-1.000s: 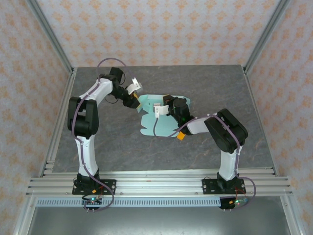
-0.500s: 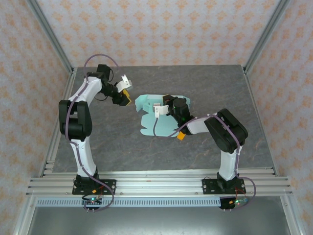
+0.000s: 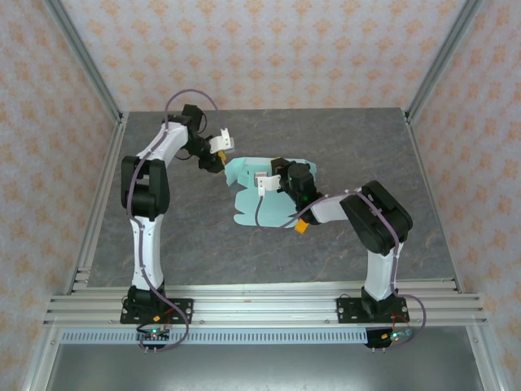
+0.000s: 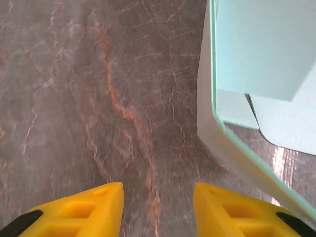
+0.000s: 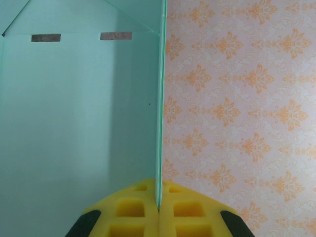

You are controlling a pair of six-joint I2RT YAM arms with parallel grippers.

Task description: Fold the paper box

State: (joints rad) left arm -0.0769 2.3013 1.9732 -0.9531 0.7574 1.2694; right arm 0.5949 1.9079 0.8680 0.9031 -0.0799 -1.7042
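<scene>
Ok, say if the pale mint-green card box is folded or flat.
Partly folded: the mint-green card box has a panel upright in the right gripper, near flaps flat.

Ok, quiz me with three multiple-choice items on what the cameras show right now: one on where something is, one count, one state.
1. In the left wrist view, where is the paper box relative to the left end effector?
A. to its right
B. between its fingers
C. to its left

2. How many dark slots are cut in the card in the right wrist view?
A. none
B. two
C. five

3. What is the right end effector doing?
A. open in mid-air
B. shut on nothing
C. shut on a card edge of the box

Answers:
1 A: the mint wall stands to the right, and bare table shows between the yellow fingers.
2 B: two short slots sit side by side near the top.
3 C: the pads meet on the thin card edge.
</scene>
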